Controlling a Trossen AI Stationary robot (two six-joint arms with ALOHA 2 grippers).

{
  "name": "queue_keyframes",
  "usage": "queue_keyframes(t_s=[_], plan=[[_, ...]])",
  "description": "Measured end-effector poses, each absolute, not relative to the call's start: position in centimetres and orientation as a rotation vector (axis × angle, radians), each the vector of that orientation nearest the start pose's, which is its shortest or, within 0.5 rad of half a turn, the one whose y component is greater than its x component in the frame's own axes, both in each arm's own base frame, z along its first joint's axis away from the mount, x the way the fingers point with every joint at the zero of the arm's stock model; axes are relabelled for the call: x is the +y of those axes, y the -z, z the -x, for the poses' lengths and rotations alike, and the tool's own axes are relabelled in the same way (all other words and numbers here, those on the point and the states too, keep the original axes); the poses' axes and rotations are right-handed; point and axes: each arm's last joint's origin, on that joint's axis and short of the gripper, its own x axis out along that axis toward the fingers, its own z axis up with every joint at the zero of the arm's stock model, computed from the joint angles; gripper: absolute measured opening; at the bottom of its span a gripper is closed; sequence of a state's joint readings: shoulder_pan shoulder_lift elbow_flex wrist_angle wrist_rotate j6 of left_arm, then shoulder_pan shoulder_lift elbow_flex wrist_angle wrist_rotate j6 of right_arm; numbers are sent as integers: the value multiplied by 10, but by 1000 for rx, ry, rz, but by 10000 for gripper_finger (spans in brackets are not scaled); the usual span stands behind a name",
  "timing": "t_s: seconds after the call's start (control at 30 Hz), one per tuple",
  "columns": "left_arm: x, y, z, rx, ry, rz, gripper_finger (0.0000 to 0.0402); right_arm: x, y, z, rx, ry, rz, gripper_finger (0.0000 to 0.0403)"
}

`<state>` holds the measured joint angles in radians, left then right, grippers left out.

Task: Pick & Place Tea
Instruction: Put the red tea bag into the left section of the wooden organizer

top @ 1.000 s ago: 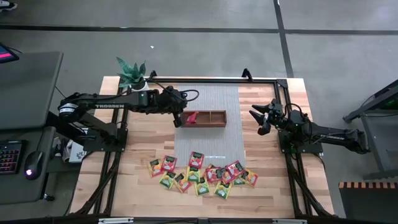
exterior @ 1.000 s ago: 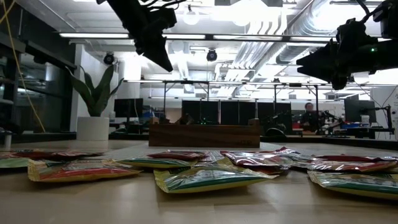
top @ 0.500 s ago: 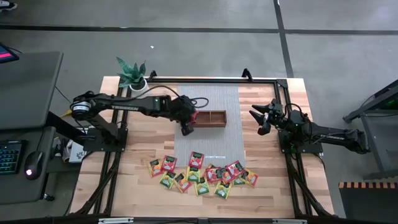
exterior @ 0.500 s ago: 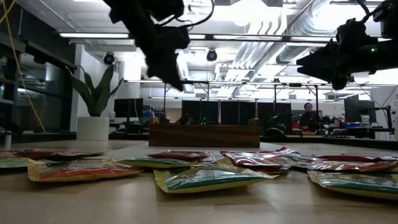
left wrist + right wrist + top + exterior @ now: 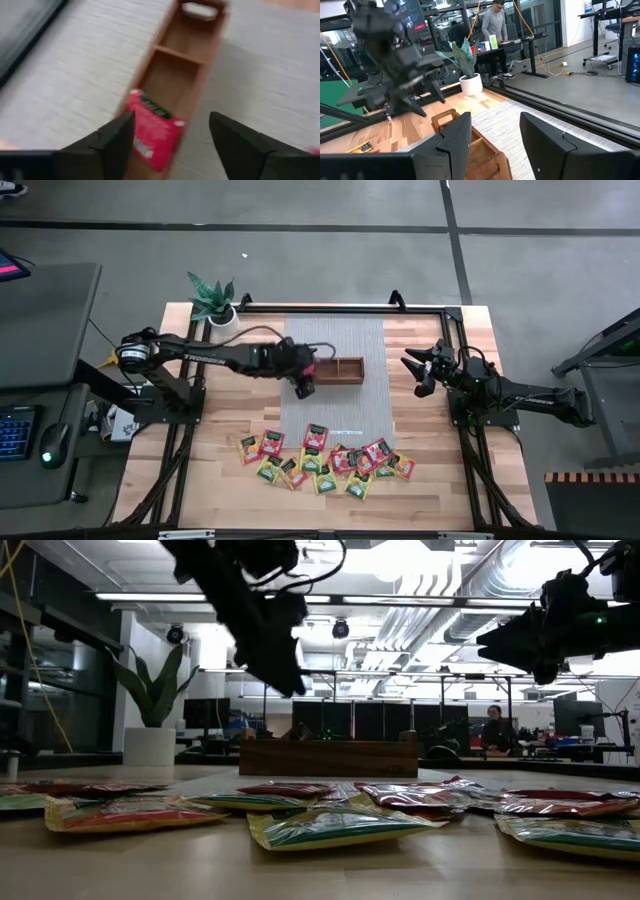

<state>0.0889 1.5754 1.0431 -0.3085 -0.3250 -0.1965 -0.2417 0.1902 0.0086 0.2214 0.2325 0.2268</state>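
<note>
- Tea packet (image 5: 152, 129), a red one, now lies loose at the near end of the wooden tray (image 5: 335, 370), tilted and partly leaning on the tray's side wall in the left wrist view, with the left gripper's fingers spread on either side of it and not touching it.
- The left gripper (image 5: 303, 383) was pinched shut but empty 1 second ago while hanging just beside the tray's left end; it has since come down toward that end compartment and opened, so its jaws now stand wide apart and hold nothing.
- This looks like 1 placement already finished: the packet is delivered, though it sits crooked rather than flat, and it may settle or stay propped on the wall.
- The other 2 compartments of the tray appear bare in the left wrist view, apart from a pale patch at the far end that I cannot identify.
- The remaining tea packets (image 5: 325, 458), red, yellow and green, sit in a loose cluster on the table (image 5: 430, 480) near its front edge, well apart from the tray, so most of the task is not yet done.
- The right gripper (image 5: 420, 373) waits above the table's right side, unchanged over the last second, fingers parted and empty.
</note>
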Motion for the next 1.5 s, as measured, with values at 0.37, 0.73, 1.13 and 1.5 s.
queue_keyframes(t_s=[0.37,0.73,1.13,1.5], plan=[[4,-186,-302,496,-590,126,270,-32,-172,-104,-93,468,-222,165],[6,-161,-309,548,-636,91,268,-32,-172,-104,-94,467,-222,165],[7,-149,-314,552,-662,45,268,-32,-172,-104,-94,467,-223,165],[8,-149,-314,549,-687,35,188,-32,-172,-104,-94,467,-222,165]])
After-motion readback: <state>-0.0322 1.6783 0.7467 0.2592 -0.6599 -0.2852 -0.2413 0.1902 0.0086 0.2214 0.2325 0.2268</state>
